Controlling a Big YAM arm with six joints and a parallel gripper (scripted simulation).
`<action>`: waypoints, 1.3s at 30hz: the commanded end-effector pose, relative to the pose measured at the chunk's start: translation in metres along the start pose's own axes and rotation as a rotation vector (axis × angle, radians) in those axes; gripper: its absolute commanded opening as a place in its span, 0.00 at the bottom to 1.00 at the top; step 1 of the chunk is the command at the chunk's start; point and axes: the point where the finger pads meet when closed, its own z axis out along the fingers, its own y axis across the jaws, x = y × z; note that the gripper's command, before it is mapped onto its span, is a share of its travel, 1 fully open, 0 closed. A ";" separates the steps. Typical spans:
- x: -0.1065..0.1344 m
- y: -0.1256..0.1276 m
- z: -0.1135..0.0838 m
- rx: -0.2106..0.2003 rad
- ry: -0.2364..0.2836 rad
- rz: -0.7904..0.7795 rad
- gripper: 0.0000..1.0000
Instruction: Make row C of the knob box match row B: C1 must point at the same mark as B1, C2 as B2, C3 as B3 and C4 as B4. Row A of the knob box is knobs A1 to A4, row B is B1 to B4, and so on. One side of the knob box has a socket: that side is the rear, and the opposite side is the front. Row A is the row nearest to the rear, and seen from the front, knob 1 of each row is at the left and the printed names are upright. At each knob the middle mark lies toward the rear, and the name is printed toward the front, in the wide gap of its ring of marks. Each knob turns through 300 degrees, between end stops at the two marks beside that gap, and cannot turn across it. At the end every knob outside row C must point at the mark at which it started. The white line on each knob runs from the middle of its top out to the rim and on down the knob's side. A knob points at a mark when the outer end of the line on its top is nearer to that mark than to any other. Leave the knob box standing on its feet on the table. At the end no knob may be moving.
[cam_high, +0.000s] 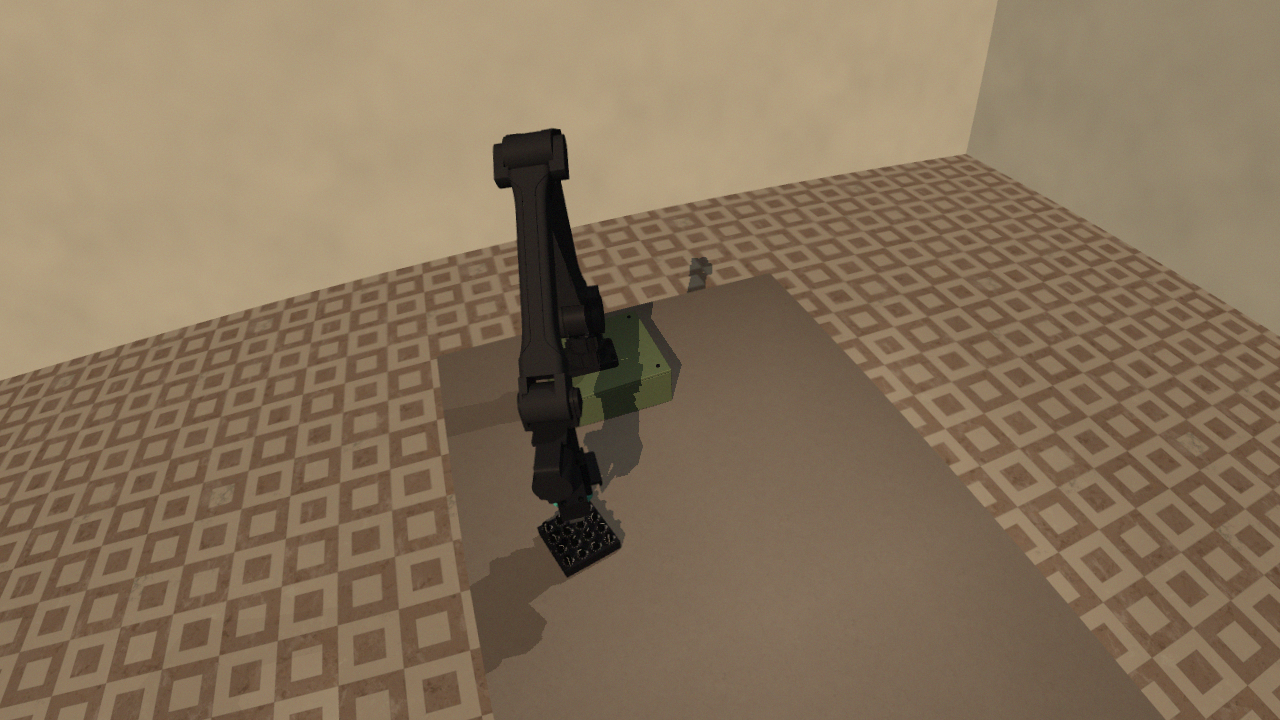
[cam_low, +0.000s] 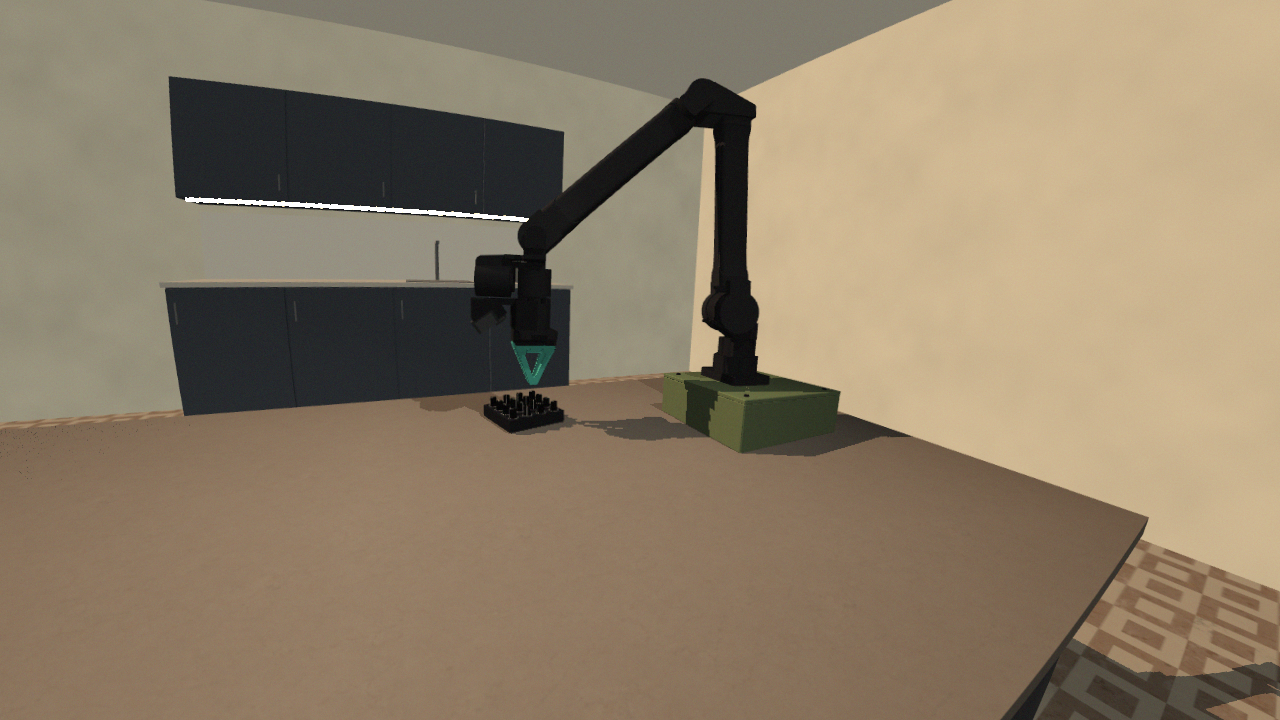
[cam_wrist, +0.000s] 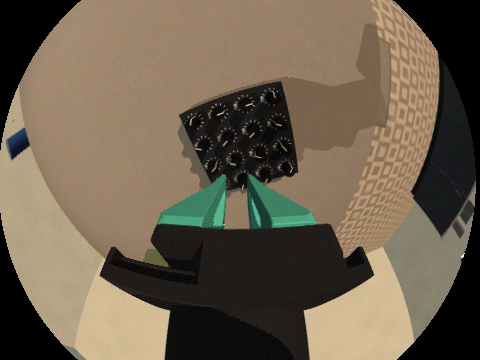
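The black knob box (cam_high: 595, 561) (cam_low: 537, 424) (cam_wrist: 239, 120) stands on the table, turned at an angle. It carries a four-by-four grid of black knobs with white lines and rings of marks. In the wrist view most knobs show, such as the far right corner knob (cam_wrist: 272, 97) and the far left corner knob (cam_wrist: 193, 121). The knobs nearest the fingers are partly hidden. The printed names are too small to read. My gripper (cam_low: 534, 384) (cam_wrist: 236, 180) has teal fingers a small gap apart, with nothing between them. It hangs above the box, over its edge toward the arm base.
The arm stands on a green base block (cam_high: 626, 400) (cam_low: 787, 420) on the brown table (cam_high: 760, 537) (cam_low: 447, 555). The box lies near one long table edge. Dark cabinets (cam_low: 349, 349) stand beyond the table in the exterior view. The arm's shadow falls across the table beside the box.
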 end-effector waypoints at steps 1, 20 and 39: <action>-0.009 0.005 -0.007 -0.002 0.000 -0.006 0.19; -0.005 0.005 -0.006 -0.003 0.004 -0.004 0.19; -0.005 0.005 -0.006 -0.003 0.004 -0.004 0.19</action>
